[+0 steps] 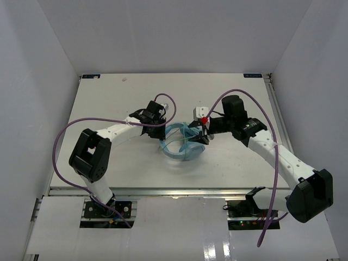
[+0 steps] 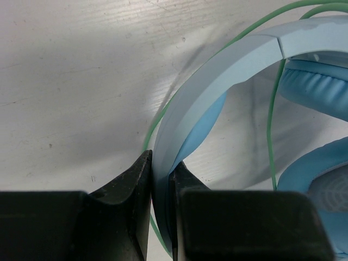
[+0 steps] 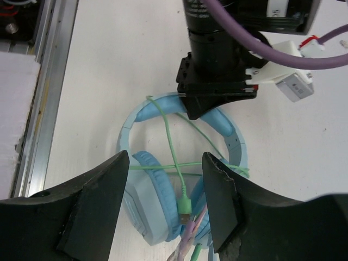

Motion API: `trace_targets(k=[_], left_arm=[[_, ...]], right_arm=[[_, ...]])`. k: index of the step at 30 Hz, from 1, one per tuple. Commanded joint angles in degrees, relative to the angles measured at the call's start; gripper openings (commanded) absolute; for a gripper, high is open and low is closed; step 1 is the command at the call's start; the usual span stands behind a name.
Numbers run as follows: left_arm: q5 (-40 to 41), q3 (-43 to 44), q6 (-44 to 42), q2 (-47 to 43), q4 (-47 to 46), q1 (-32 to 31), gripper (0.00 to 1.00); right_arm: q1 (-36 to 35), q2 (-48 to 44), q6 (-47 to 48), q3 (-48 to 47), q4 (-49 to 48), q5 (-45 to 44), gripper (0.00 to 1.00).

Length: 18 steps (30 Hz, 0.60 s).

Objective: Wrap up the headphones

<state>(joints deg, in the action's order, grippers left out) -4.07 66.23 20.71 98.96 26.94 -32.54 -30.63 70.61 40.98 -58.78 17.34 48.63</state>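
The left gripper (image 2: 161, 166) pinches the headphones (image 2: 217, 76) by the band; right gripper (image 3: 165, 163) spread above them

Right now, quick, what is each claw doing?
Left gripper: closed on the band of the headphones.
Right gripper: open, holding nothing, poised over the headphones.

Light blue headphones (image 3: 155, 187) on table (image 1: 109, 103) (green cable (image 3: 171, 147) crisscrossing them).

One pair of headphones (image 3: 152, 187), one left claw (image 2: 161, 168) and one right claw (image 3: 165, 157).
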Motion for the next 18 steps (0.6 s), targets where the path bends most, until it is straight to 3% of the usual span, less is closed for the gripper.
trace_targets(k=[1,8,13,18], left_arm=[[-2.2,3.2,1.1,-2.4,-2.0,0.2,0.0],[-3.1,3.1,1.0,-3.0,-1.8,0.2,0.0],[-3.5,3.3,0.8,-3.1,-1.5,0.2,0.0],[-3.7,3.6,0.8,-3.4,-1.3,0.2,0.0]], right_arm=[[-5.3,3.0,12.4,-2.8,9.8,-4.4,0.63],[-12.9,7.1,10.9,-2.5,-2.3,-21.7,0.65],[-15.1,13.4,14.4,-7.3,-1.4,-26.7,0.65],[-16.9,17.4,16.3,-10.1,0.9,-28.0,0.56]])
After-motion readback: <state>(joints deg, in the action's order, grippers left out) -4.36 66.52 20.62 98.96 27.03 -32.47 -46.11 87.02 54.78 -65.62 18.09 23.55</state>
